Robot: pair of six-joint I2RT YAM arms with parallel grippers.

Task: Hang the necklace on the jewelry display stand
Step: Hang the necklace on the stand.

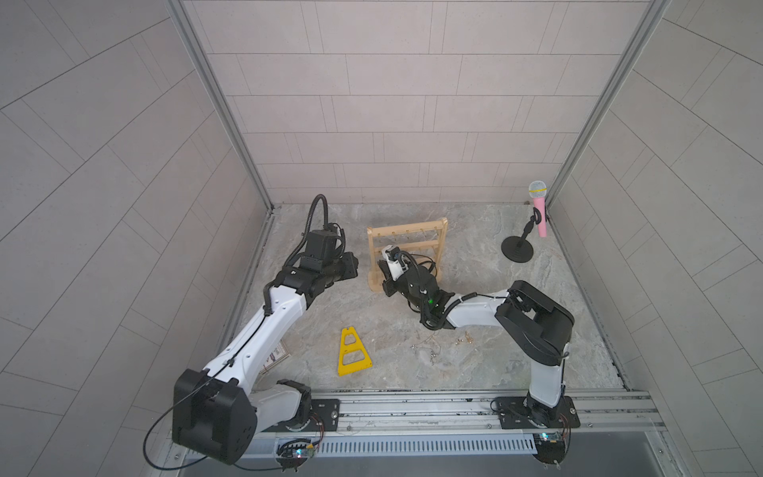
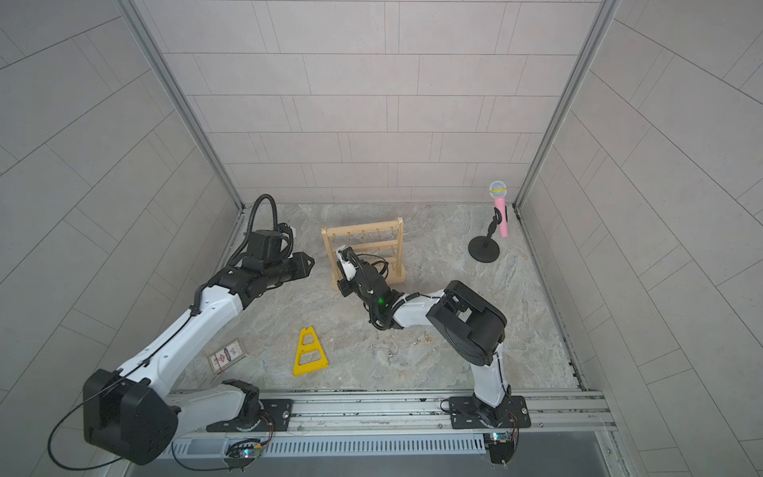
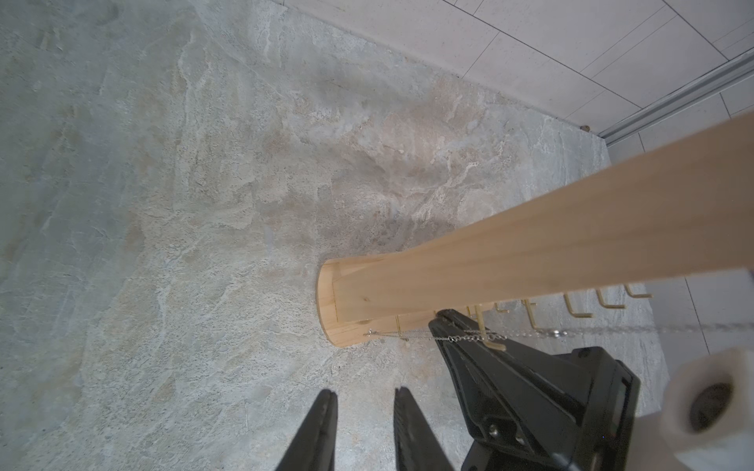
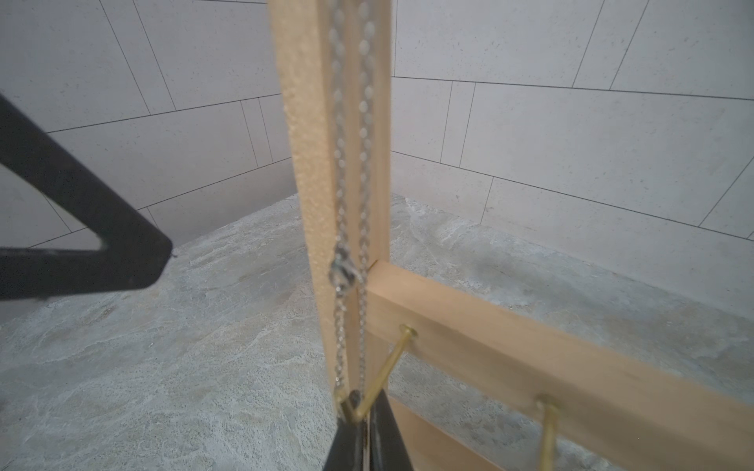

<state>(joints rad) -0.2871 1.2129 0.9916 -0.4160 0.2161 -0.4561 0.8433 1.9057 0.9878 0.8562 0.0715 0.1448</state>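
Right jaws are clamping the necklace [image 4: 340, 269] at a brass hook [image 4: 387, 367], left jaws standing parted and empty; early release risks slippage.

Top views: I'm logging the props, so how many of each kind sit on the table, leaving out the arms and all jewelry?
Wooden rack: 1
Yellow triangle frame: 1
Pink microphone on black stand: 1
Printed card: 1
Total: 4
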